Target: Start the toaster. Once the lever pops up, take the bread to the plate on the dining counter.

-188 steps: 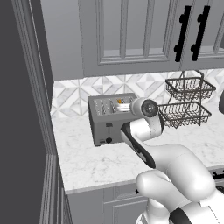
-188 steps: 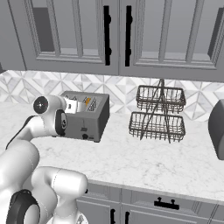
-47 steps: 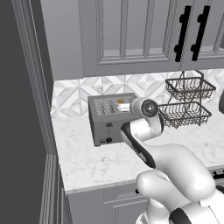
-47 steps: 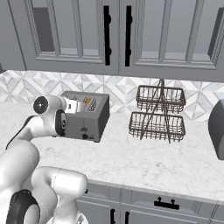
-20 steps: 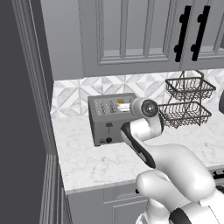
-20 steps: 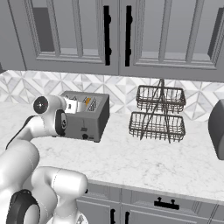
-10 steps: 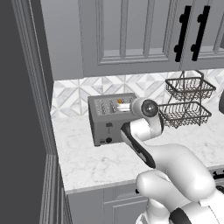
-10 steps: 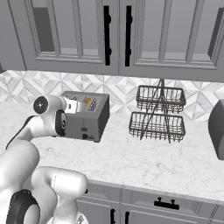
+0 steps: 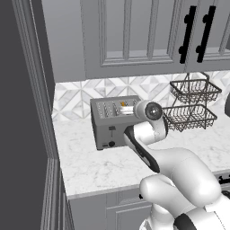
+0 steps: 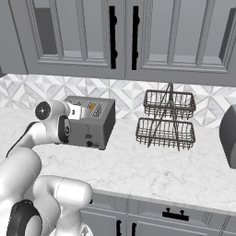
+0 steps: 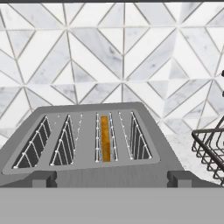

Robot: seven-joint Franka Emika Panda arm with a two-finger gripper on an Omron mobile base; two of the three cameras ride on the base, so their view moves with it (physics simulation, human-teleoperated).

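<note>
both base views look forward and down from behind the arm, left and right, sharing the toaster (image 9: 113,121) and wire rack (image 10: 167,119). the hand view sits close above the toaster slots, facing the tiled wall (image 11: 122,52).

The toaster (image 9: 110,123) had its right end covered by the arm in the left base view, and its left front corner was blocked the same way in the right base view. The bread (image 11: 105,138) sat so deep in its slot that just a thin orange crust edge showed in the hand view. The wire basket rack (image 11: 209,146) got chopped off at that view's right edge. A dark rounded appliance (image 10: 228,136) was cut by the right edge too, so no telling what it was.
</note>
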